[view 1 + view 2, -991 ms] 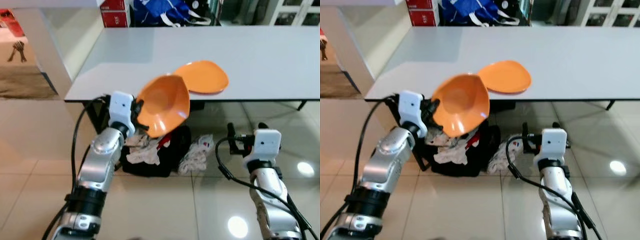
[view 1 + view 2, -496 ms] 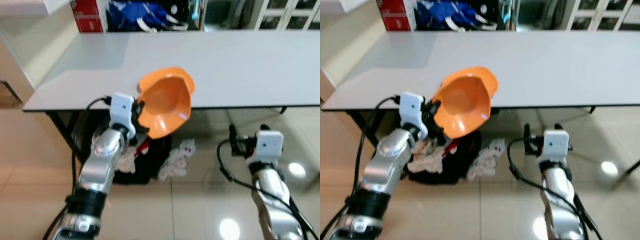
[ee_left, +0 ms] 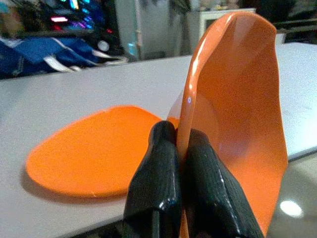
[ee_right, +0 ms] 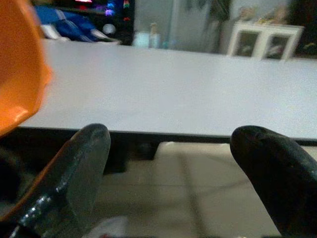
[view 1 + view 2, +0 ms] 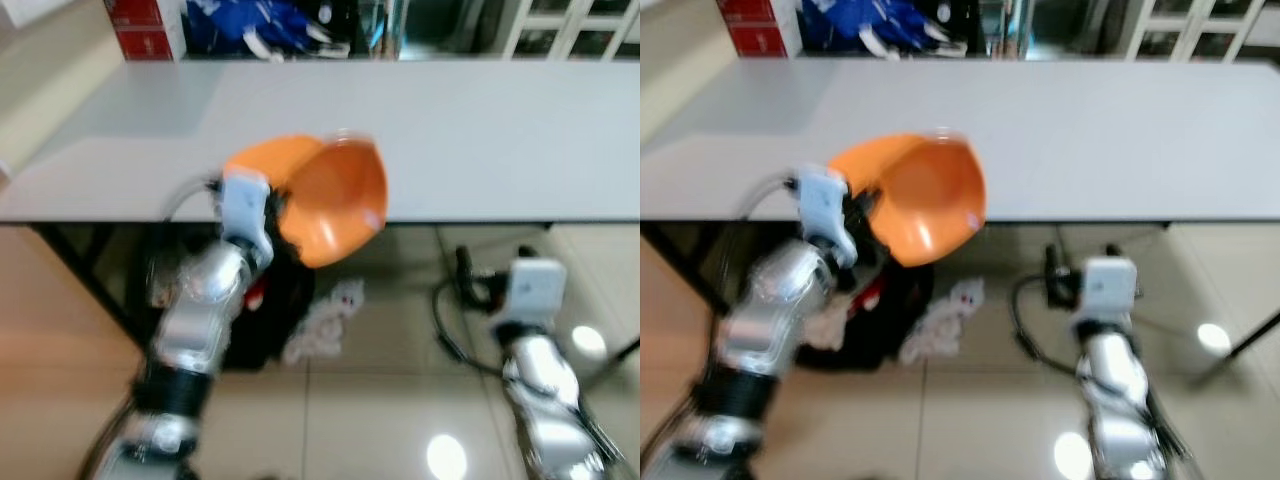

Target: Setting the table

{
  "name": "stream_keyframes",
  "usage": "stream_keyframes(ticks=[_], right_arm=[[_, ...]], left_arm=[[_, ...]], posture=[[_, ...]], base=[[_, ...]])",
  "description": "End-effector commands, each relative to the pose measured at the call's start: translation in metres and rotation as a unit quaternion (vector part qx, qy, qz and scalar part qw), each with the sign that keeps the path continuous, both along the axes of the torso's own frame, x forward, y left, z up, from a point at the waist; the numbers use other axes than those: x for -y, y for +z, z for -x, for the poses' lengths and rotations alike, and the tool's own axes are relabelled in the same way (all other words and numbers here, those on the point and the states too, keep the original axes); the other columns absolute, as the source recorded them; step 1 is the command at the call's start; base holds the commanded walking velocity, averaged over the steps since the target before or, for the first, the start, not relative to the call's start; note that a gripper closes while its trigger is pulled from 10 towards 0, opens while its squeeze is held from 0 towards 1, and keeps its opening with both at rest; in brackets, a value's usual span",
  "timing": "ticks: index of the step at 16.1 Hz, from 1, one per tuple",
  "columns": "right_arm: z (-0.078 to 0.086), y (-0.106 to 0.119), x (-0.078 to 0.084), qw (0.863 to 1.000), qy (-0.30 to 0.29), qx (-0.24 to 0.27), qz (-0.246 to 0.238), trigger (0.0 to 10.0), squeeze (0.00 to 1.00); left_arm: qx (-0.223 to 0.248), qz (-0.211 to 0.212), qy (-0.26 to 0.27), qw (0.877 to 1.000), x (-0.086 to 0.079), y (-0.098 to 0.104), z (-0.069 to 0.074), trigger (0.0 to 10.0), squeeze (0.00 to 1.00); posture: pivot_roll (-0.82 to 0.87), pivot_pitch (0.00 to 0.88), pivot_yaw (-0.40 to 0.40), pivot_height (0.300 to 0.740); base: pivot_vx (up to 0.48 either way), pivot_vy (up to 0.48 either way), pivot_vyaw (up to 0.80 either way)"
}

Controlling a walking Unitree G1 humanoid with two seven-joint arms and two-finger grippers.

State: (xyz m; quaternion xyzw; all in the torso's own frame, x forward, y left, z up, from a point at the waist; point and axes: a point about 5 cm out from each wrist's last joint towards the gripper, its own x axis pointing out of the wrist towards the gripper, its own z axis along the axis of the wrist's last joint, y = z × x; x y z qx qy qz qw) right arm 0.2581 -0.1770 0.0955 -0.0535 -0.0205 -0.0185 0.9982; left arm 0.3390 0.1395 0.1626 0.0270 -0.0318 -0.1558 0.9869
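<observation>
At the near edge of the grey tabletop (image 5: 480, 130), an orange bowl (image 5: 338, 200) hangs tilted on its side, its rim pinched tight between the black fingers (image 3: 158, 183) of the left tool (image 3: 179, 144). Just behind it, toward ten o'clock, an orange plate (image 3: 94, 151) lies flat on the tabletop. Off at four o'clock, the right tool (image 4: 171, 163) sits at about tabletop height in front of the table, its two fingers spread wide apart. Under the tabletop, a dark bag and crumpled cloths (image 5: 318, 325) lie on the floor.
</observation>
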Motion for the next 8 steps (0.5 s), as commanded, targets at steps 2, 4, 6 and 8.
stream_keyframes(ticks=[2,4,6,8], right_arm=[[0.001,0.000,0.009,1.000,-0.011,-0.002,0.010,10.0,0.00],[0.001,0.000,0.009,1.000,-0.010,-0.004,0.010,10.0,0.00],[0.001,0.000,0.009,1.000,-0.010,-0.004,0.011,10.0,0.00],[0.001,0.000,0.008,1.000,-0.010,-0.004,0.011,10.0,0.00]], left_arm=[[0.028,0.034,-0.018,0.999,0.007,0.027,-0.013,0.0,0.00],[0.047,0.033,-0.048,0.997,0.015,0.045,-0.024,0.0,0.00],[0.053,0.039,-0.062,0.996,0.021,0.055,-0.031,0.0,0.00],[0.054,0.044,-0.062,0.996,0.027,0.065,-0.044,0.0,0.00]], posture=[[-0.08,0.031,0.052,0.740],[-0.08,0.032,0.051,0.740],[-0.09,0.032,0.053,0.740],[-0.10,0.032,0.056,0.740]], base=[[0.277,-0.390,0.00],[0.274,-0.392,0.00],[0.000,0.000,0.00],[0.000,0.000,0.00]])
